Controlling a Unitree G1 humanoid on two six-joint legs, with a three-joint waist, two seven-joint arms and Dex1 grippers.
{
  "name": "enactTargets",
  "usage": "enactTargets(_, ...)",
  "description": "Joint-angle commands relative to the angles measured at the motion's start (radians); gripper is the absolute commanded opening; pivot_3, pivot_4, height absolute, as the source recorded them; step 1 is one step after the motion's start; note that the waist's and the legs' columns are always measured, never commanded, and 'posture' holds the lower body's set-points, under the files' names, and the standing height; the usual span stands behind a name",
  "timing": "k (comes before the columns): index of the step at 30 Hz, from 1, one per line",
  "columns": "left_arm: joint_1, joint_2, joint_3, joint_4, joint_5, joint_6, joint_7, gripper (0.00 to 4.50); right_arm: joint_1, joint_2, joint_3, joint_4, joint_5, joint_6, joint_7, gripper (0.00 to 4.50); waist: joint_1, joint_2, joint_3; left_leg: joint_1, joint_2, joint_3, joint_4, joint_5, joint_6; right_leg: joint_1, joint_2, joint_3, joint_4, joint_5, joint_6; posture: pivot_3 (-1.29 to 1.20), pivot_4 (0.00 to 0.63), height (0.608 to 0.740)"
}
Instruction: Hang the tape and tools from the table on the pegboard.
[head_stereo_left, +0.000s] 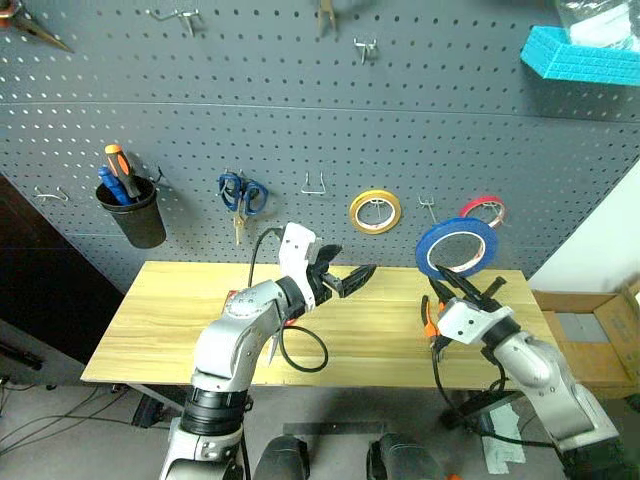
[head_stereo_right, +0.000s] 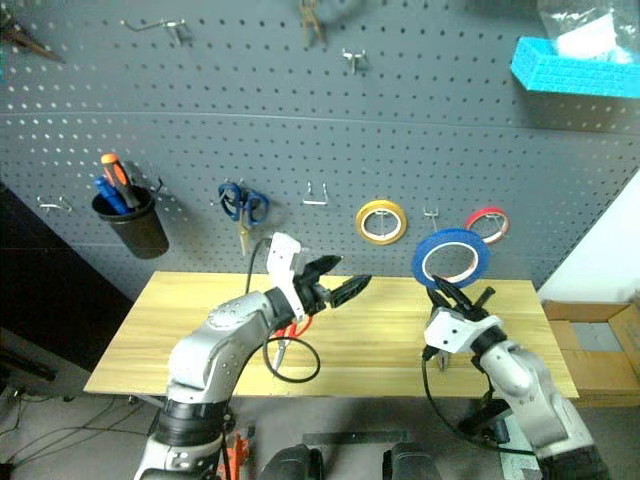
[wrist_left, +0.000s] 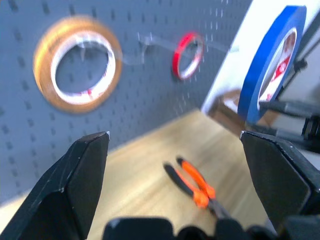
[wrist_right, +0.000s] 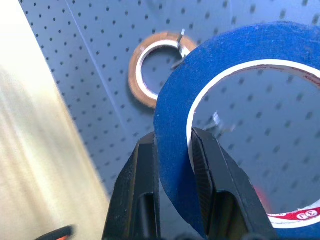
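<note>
Blue tape (head_stereo_left: 458, 247) pinched upright in right gripper (head_stereo_left: 462, 287), raised before pegboard (head_stereo_left: 300, 130); left gripper (head_stereo_left: 345, 281) spread wide, empty, above table (head_stereo_left: 180, 310); orange-and-black pliers (wrist_left: 194, 184) lying flat.

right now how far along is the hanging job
Nothing of the task's own looks hung yet. In hand: the right gripper is shut on the blue tape, lifted in front of the pegboard near the bare hook between the yellow roll and red roll. Left: the orange pliers lie on the table; the left gripper is open.
</note>
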Motion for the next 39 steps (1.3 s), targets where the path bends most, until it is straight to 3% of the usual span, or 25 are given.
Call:
enactTargets(1,-0.041,-0.016,-0.014,0.04,0.002,-0.06,0.009,4.5,-0.099,-0.025,-0.008,0.12,0.059,-0.071,0.035,0.37,-0.003,0.0,-0.001,0.002,0.0,0.0,0.0,0.0,0.001,0.002,0.0,0.0,-0.001,0.001,-0.001,-0.03,0.0,0.74)
enactTargets(9,-0.03,-0.031,-0.067,0.032,-0.001,-0.086,0.011,4.5,-0.302,-0.069,0.026,0.367,0.149,-0.224,0.186,0.37,-0.006,0.001,-0.002,0.01,0.001,0.001,-0.002,0.001,0.002,0.009,0.001,0.002,0.0,0.002,-0.003,-0.02,0.0,0.74)
enactTargets(17,-0.028,-0.043,-0.079,0.041,-0.005,-0.098,0.028,4.5,-0.374,-0.064,0.063,0.45,0.182,-0.31,0.281,0.37,-0.004,0.001,-0.002,0.012,0.001,0.001,-0.002,0.001,0.002,0.01,0.002,0.002,0.002,0.001,-0.004,-0.01,0.0,0.74)
enactTargets(30,-0.068,-0.071,-0.092,0.095,-0.002,-0.128,0.033,4.5,-0.459,-0.056,0.065,0.491,0.27,-0.217,0.457,0.37,-0.004,0.005,-0.005,0.013,0.001,0.001,-0.001,0.002,0.002,0.011,0.002,0.003,0.003,0.002,-0.003,-0.01,0.008,0.74)
enactTargets(39,-0.108,-0.08,-0.097,0.139,-0.01,-0.122,0.023,4.5,-0.583,-0.035,0.082,0.645,0.293,-0.121,0.584,0.37,-0.005,0.005,-0.005,0.013,0.001,0.002,0.0,0.002,0.002,0.011,0.001,0.004,0.003,0.002,-0.004,-0.01,0.031,0.74)
